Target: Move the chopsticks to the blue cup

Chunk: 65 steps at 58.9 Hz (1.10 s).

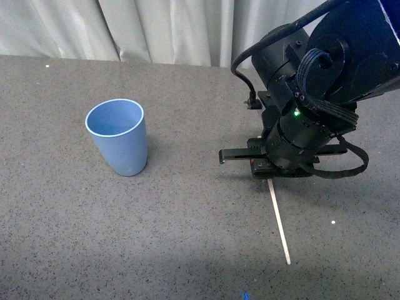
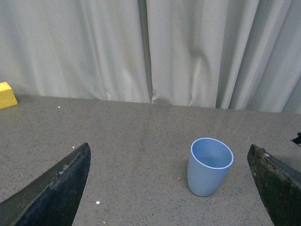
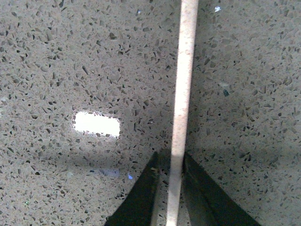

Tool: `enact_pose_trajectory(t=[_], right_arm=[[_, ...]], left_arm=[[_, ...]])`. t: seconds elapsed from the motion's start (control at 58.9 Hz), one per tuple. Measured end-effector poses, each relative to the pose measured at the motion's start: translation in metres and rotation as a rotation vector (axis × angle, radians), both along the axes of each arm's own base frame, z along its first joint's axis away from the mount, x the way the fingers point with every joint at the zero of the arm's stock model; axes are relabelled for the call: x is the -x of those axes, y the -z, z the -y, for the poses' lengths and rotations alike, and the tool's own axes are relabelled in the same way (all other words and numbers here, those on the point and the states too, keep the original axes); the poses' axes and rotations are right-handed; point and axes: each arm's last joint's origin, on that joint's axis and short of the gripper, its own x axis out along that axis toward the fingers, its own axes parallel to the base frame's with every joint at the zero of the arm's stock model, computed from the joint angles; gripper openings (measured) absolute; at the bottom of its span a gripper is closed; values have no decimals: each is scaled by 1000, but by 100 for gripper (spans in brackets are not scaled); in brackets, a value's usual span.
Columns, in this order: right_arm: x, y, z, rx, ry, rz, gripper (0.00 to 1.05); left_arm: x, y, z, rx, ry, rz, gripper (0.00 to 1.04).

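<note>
The chopsticks (image 1: 279, 220) are one thin pale cream stick lying on the grey speckled table, running from under my right gripper (image 1: 270, 177) toward the front edge. In the right wrist view the right gripper (image 3: 170, 162) is closing on the chopsticks (image 3: 182, 94), both dark fingers around one end. The blue cup (image 1: 118, 137) stands upright and empty at the left middle, well apart from the stick. In the left wrist view the open left gripper (image 2: 171, 188) frames the blue cup (image 2: 209, 166) between its dark fingers (image 2: 61, 188), some way ahead. The left gripper is not in the front view.
A grey speckled table (image 1: 175, 237) fills the view, with a pale curtain (image 1: 156, 28) behind its far edge. A yellow block (image 2: 7, 95) sits at the far table edge in the left wrist view. A bright light patch (image 3: 96, 124) lies on the table beside the stick.
</note>
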Motion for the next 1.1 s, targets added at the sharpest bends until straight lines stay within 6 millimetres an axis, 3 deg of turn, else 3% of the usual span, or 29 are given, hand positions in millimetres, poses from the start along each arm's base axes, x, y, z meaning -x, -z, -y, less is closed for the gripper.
enact_pose_trajectory(t=[0.119, 0.357, 0.611, 0.815, 1.019, 1.104], right_arm=[[2, 0, 5, -11, 12, 9, 1], [19, -7, 22, -56, 17, 109, 1], [17, -67, 25, -184, -81, 466, 1], [5, -101, 7, -332, -209, 741, 1], [-5, -130, -26, -521, -362, 932, 1], [-8, -145, -50, -643, -462, 980, 1]], left_arm=[[0, 0, 0, 0, 0, 0, 98], [0, 0, 0, 0, 0, 0, 98], [0, 0, 0, 0, 0, 0, 98], [0, 0, 0, 0, 0, 0, 98], [0, 0, 0, 0, 0, 0, 98], [0, 0, 0, 0, 0, 0, 98]])
